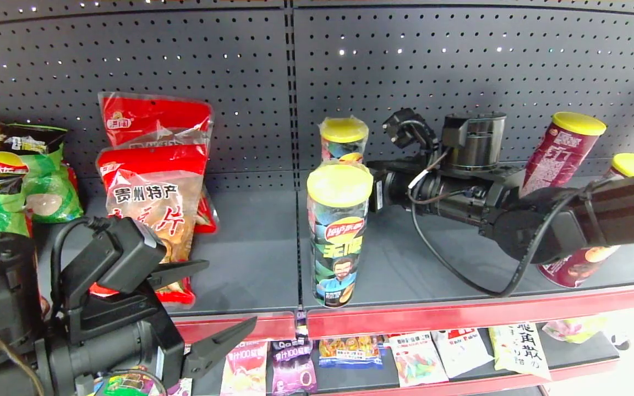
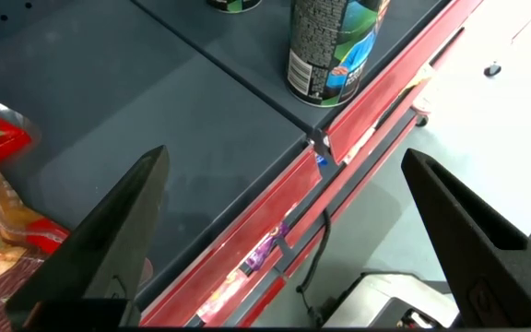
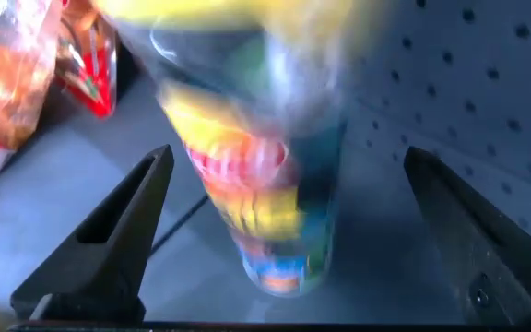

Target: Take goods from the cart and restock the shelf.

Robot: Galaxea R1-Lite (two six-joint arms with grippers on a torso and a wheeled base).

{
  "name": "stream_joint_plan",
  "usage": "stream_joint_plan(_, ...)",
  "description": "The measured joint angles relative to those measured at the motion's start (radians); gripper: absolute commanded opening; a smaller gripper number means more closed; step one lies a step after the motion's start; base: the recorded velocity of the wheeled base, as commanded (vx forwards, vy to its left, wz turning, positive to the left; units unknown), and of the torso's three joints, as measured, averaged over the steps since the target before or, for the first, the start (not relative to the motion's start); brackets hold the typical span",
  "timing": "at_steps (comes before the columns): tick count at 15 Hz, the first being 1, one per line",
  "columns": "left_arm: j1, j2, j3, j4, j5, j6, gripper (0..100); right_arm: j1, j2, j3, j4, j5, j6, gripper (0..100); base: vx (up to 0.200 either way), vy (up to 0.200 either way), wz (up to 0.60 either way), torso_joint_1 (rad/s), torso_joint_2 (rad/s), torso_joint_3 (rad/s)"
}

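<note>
Landmark taken: the front chip can, upright at the lip of the shelf, yellow lid on.

- The rear chip can is stood directly behind the front chip can, close to the pegboard back wall. It is blurred in the right wrist view, so its exact tilt cannot be told.
- The right gripper is reached in from the right of the front chip can. Its fingers are spread wide with the rear chip can framed between them. No contact is made out on either side, and nothing is gripped.
- The left gripper is spread wide and empty, held low, left of the front chip can and just off the shelf edge.
- Red snack bags are stood to the left of the front chip can, and red cans well to its right.

Handling, as judged: the cans are taken to be light, stiff-walled tubes with a glossy, likely slippery wrap. Being tall and narrow, they are easily toppled by a side nudge. They are best gripped across the mid-body, never by the soft lid, and with moderate force, since the wall may be dented and the contents crushed.
</note>
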Motion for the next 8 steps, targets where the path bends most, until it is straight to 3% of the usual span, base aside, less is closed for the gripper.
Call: stream_joint_plan(8,0.0,0.101,-0.05,-0.002,0.01,0.003,100,-0.005,-0.309,0.391,-0.004,-0.073,-0.001,100,0.0,0.0,0.0,0.0,0.0,0.0)
